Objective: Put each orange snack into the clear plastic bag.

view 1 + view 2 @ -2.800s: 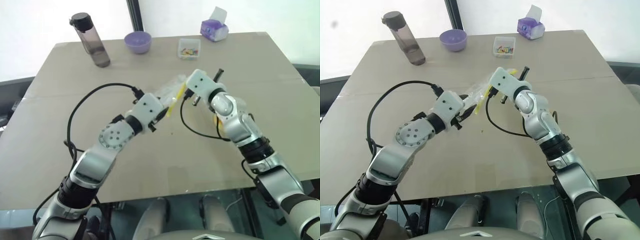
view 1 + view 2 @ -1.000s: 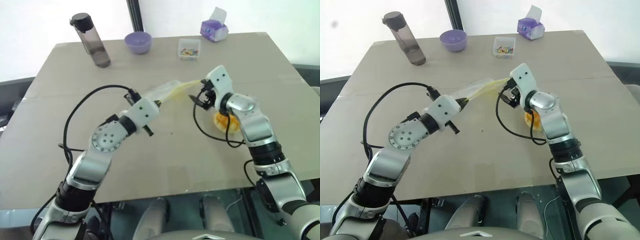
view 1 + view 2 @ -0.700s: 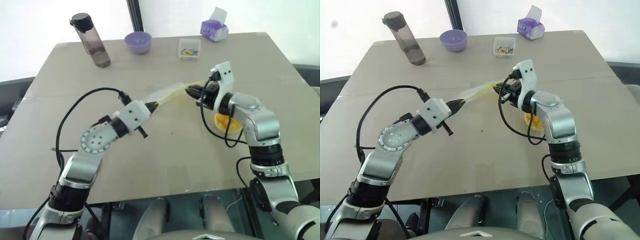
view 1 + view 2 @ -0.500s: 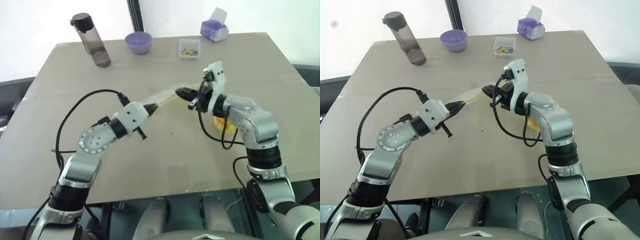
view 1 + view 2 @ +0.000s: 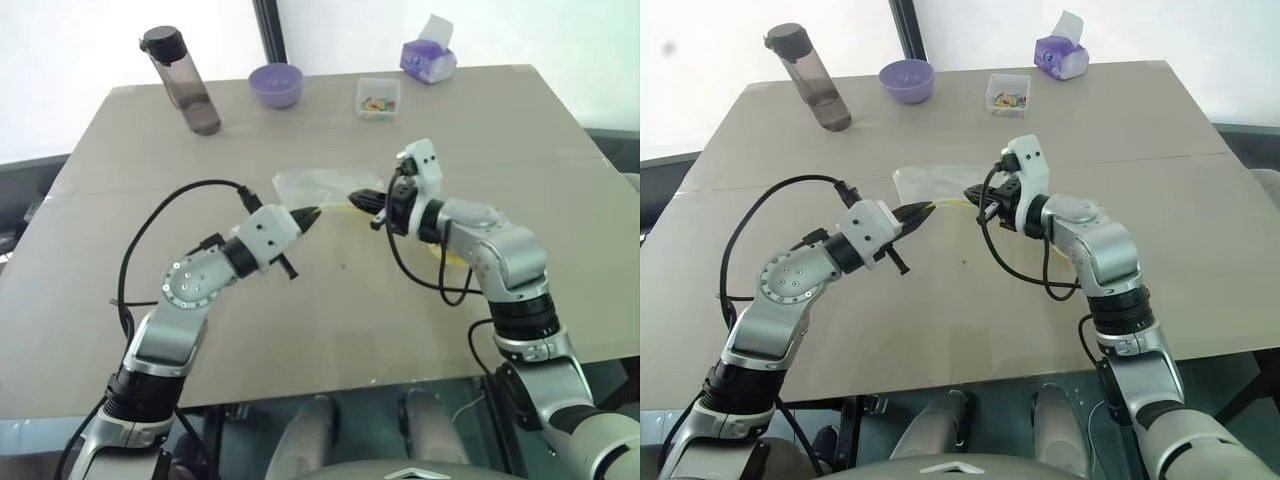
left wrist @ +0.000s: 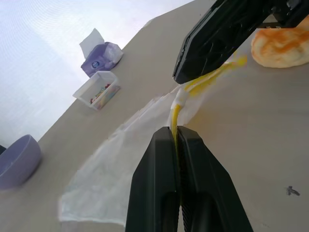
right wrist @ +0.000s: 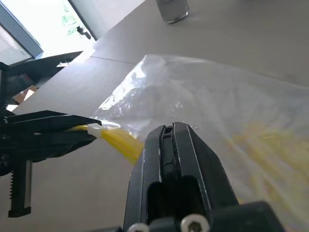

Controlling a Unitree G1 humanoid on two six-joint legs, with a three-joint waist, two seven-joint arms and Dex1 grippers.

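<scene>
Above the table [image 5: 150, 330], mid-scene: the clear plastic bag [image 5: 305, 187] is held off the surface by the left arm, gripped by its yellow seal strip [image 6: 193, 87].
Left pincer [image 5: 312, 213]: closed tight on one end of the yellow strip, as is seen plainly in the left wrist view.
Right pincer [image 5: 357, 200]: closed as well, but on nothing, its tips by the bag's edge a little further along the same strip.
Orange snack [image 6: 282, 44]: left lying on the table beside the right forearm, outside the bag and touched by neither pincer; a sliver of it [image 5: 450, 257] is glimpsed past the arm in the head view.
Done so far: the bag has been lifted and taken by the left arm at the seal end; nothing has been put inside it.
Bag mouth: whether it has been parted cannot be told from these views.
Left to do: by the look of it the mouth has yet to be opened and the snack picked up and dropped in.
Progress: judged early, with the bagging itself not yet begun.
</scene>
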